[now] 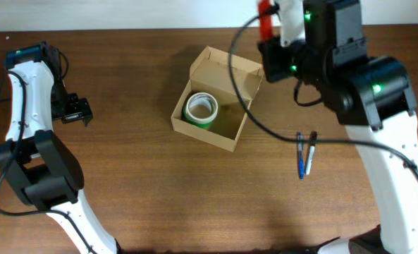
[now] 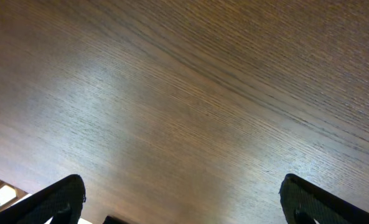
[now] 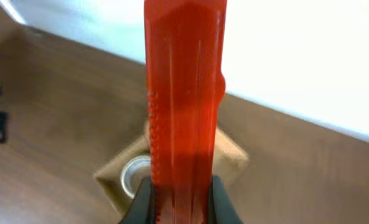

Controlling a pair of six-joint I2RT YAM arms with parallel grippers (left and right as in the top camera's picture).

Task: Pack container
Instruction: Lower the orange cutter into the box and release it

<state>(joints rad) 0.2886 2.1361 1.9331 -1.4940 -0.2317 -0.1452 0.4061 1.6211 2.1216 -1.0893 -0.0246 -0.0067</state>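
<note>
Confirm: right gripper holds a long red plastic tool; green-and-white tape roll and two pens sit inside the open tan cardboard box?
Pens are wrong: overhead shows the two pens lying on the wooden table beside the tan cardboard box, not inside. Only the green-and-white tape roll is inside; the right gripper does hold the red plastic tool.

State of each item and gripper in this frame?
container: open, flap lid up.
tape roll: lying flat inside the container.
red tool: held, outside the container.
pens: lying on the table.
right gripper: shut on the red tool.
left gripper: open, empty.
</note>
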